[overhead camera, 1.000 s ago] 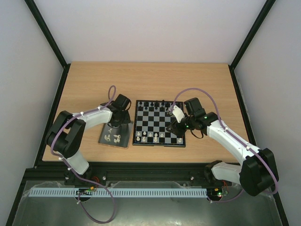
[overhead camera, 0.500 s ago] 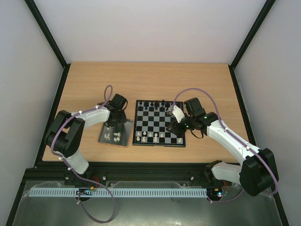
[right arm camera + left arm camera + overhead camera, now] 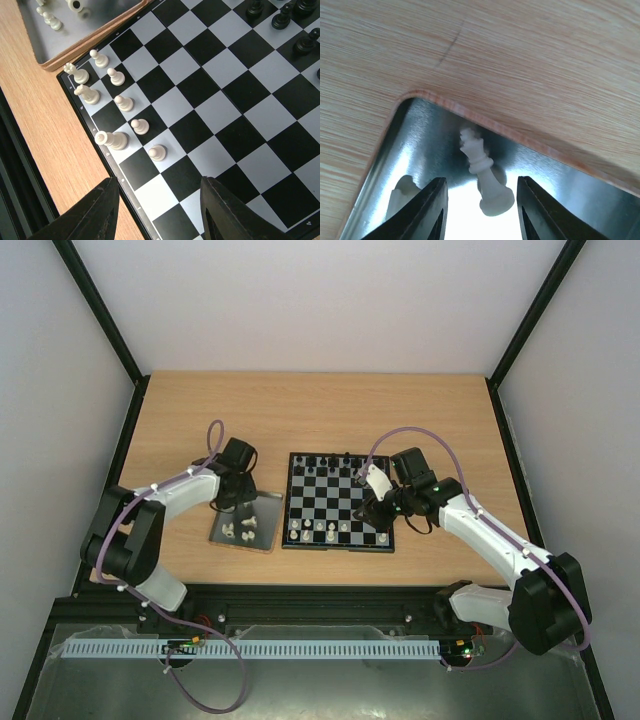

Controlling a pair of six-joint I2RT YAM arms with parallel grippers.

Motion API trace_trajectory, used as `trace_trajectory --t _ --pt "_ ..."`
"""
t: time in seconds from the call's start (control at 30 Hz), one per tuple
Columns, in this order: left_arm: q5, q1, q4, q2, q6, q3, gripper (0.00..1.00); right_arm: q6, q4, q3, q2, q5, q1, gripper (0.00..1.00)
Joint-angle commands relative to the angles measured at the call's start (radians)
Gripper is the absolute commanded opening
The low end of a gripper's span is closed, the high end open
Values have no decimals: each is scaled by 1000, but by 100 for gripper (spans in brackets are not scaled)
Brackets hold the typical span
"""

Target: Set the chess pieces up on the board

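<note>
A robotics lab test cell, it seems: a wooden table (image 3: 320, 410) boxed in by white panels (image 3: 320, 300) and black frame bars (image 3: 98, 312), left arm (image 3: 170, 495) and right arm (image 3: 490, 535) bolted at its edge, purple cables (image 3: 415, 431) looping.

Glossy plastic chess pieces (image 3: 481, 172), shiny metal tray (image 3: 415, 132), matt wooden table (image 3: 520, 60)

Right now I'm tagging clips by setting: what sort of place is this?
Probably a robot test cell: left arm and right arm mounted at a wooden table, bare white walls with black frame posts, a chessboard and tray set out.
</note>
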Motion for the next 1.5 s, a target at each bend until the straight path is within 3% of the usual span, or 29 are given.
trace_trajectory --t 0.0,0.6,1.03,1.3,1.47 --pt "20 16 -8 55 38 24 38 -14 -36 -14 7 -16 -4 47" --pt "72 -15 -50 49 143 -15 15 -16 -39 -14 12 -20 -4 47" --pt "10 -192 -92 70 252 18 11 -12 -40 -12 23 -24 -4 47" --pt "-118 -333 -48 -78 274 1 11 66 -36 64 23 -8 -6 45" --pt "-158 -400 -21 -232 317 -26 11 121 -94 199 88 -85 -19 45"
